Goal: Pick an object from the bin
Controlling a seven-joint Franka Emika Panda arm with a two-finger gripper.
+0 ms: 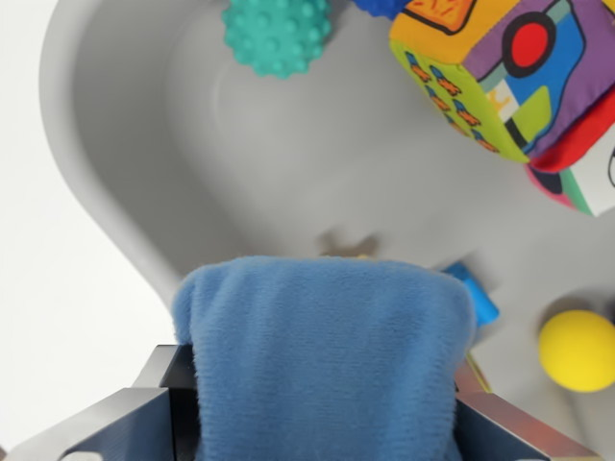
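At the bottom of the frame the metal pincer (322, 408) is clamped on a soft blue plush cloth (322, 355), held above the grey plastic bin (125, 163). Beyond lie a yellow ball (577, 350) at right, a teal knobbly ball (278, 34) at top, and a multicoloured fabric cube (504, 72) upper right.

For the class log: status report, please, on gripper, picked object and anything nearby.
Gripper shut on blue plush cloth. Cloth over grey bin. Teal bumpy ball, fabric cube, yellow ball lie apart in bin, not obstructing.
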